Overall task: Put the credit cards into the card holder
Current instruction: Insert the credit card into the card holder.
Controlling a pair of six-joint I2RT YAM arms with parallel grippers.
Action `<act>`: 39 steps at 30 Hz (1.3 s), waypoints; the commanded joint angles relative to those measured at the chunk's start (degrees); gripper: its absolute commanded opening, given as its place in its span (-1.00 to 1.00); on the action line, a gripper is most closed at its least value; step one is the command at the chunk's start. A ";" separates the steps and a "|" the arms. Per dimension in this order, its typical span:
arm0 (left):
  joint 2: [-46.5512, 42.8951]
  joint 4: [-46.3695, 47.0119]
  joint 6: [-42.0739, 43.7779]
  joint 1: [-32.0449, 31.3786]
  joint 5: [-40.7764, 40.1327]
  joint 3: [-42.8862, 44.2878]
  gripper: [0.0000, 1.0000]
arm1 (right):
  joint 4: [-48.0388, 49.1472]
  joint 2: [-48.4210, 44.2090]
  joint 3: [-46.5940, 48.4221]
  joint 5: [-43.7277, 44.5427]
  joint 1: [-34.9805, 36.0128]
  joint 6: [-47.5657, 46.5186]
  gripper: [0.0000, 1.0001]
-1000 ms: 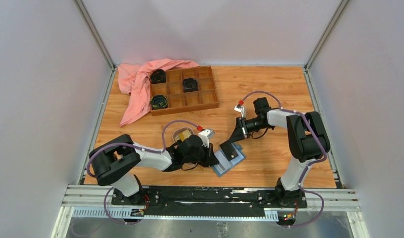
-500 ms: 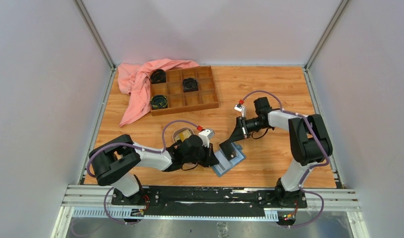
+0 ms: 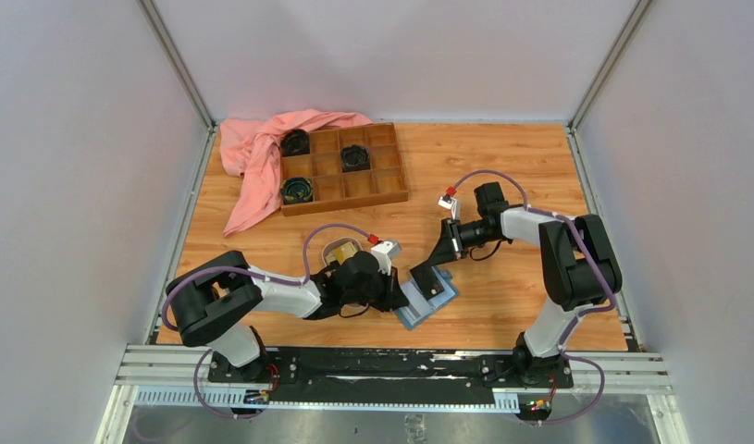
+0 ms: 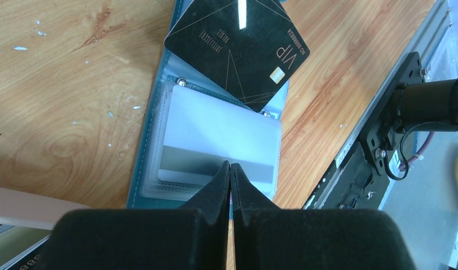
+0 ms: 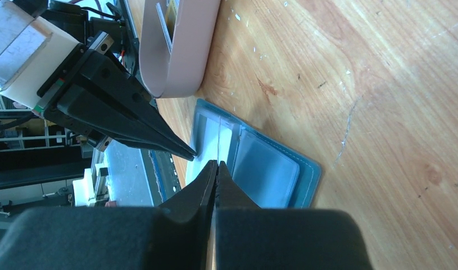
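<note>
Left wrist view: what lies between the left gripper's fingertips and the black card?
The pale grey-white card, sleeved in the card holder, fills that stretch, seen in the left wrist view.

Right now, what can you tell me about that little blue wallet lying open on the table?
The card holder is a small blue folding wallet, leather-like with stitched edges, lying open and flat on the wooden table. Inside are lighter blue pockets and a clear sleeve holding a pale card. The left end effector, shut, presses its tips on that sleeve. A black card, pinched by the shut right end effector, slants over the other half.
</note>
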 commanded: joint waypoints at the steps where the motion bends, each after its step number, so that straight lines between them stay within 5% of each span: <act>1: 0.28 -5.04 1.51 -0.30 -2.34 -0.42 -1.00 | 0.09 0.92 -1.04 2.57 -0.07 0.28 -1.00; 39: 0.16 -5.04 1.30 -0.23 -2.60 -0.67 -1.00 | 1.46 0.39 -2.73 1.57 1.08 1.34 -1.00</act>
